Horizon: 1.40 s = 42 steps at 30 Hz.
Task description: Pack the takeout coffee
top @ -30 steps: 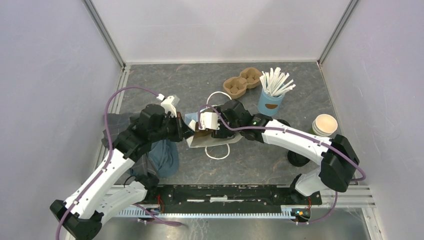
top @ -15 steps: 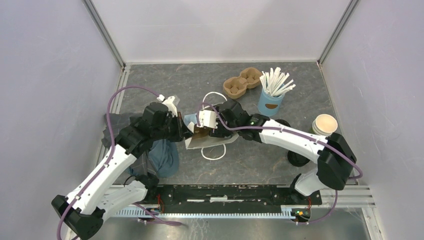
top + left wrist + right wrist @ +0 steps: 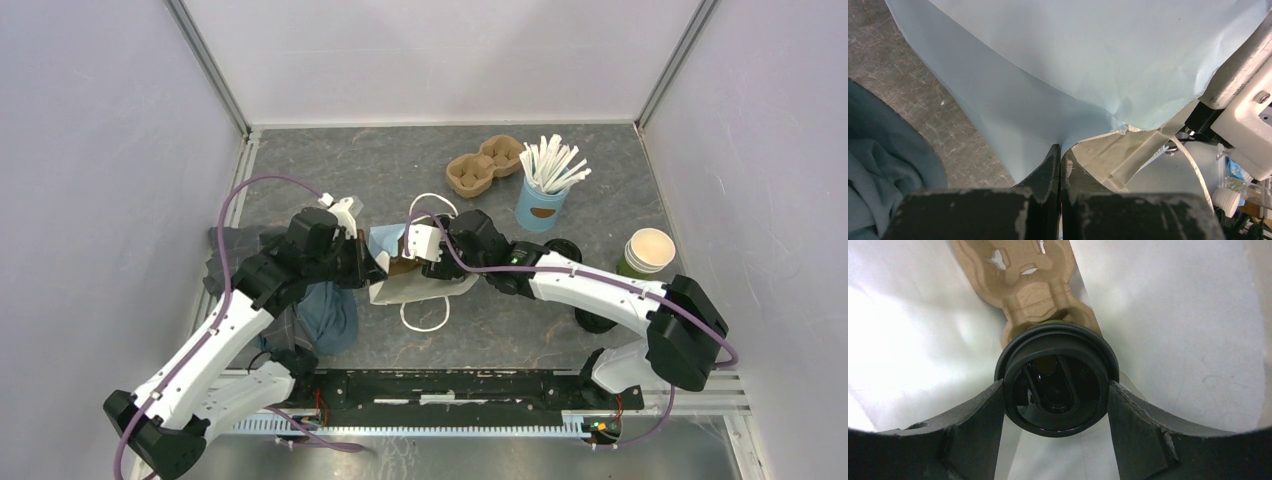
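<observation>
The right gripper (image 3: 1057, 405) is standing wide and clamping the takeout coffee (image 3: 1058, 367), a small dark-green paper cup under a round black plastic lid. Its dark fingers (image 3: 973, 432) are pressing the lid's rim at 9 and 3 o'clock. The cup is sitting inside the light-blue paper bag (image 3: 1088, 60), over the near round pocket of a brown moulded-pulp cup carrier (image 3: 1025, 280). That carrier is running off toward 11 o'clock along the bag's white lining.

The left gripper (image 3: 1060, 157) is fully closed, pinching the bag's rim and holding the mouth open. From above, the bag is lying near the middle of the grey table (image 3: 330, 170), with the left claw at its 9 o'clock and the right arm reaching in from 3 o'clock.

To finish this placing well, the right arm should probably be pushing the cup straight down its own axis until the base is bedding in the pocket, and only then be letting go. The left claw should be holding the paper taut so the mouth is not folding onto the wrist as it backs out.

The cup's wall and base are hiding under the lid, with only a green sliver showing at 12 o'clock, so whether it is seated is not showing. From above, the right wrist is covering the cup. Whether the bag is standing or tipped is hard to tell.
</observation>
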Motion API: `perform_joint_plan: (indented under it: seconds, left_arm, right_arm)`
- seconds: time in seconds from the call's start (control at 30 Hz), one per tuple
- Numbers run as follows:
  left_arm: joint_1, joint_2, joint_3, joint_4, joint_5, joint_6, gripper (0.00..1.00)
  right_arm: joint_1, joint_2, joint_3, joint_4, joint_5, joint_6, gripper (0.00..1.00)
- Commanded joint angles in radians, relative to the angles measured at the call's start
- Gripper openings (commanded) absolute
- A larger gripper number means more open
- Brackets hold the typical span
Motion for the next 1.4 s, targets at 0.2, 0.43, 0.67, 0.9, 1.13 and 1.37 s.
perform_joint_plan:
  seconds: [0.2,0.43,0.67,0.9,1.13,1.37]
  left_arm:
    - [0.008,0.095,0.169,-0.130,0.034,0.110,0.02]
    - [0.082,0.231,0.387,-0.233,0.079,0.115,0.02]
    - [0.302,0.336,0.452,-0.383,0.233,0.097,0.02]
    - [0.343,0.386,0.463,-0.419,0.147,0.110,0.02]
    - [0.346,0.411,0.531,-0.396,0.059,0.112,0.02]
    - [0.346,0.419,0.520,-0.386,0.052,0.129,0.02]
  right_arm:
    - [0.020,0.122,0.162,-0.192,0.018,-0.006,0.47]
    - [0.045,0.193,0.361,-0.438,-0.048,0.122,0.47]
    - [0.054,0.266,0.413,-0.528,-0.080,0.208,0.49]
    - [0.039,0.423,0.481,-0.615,-0.131,0.239,0.49]
    - [0.010,0.499,0.453,-0.655,-0.091,0.278,0.50]
    - [0.001,0.533,0.459,-0.663,-0.044,0.258,0.50]
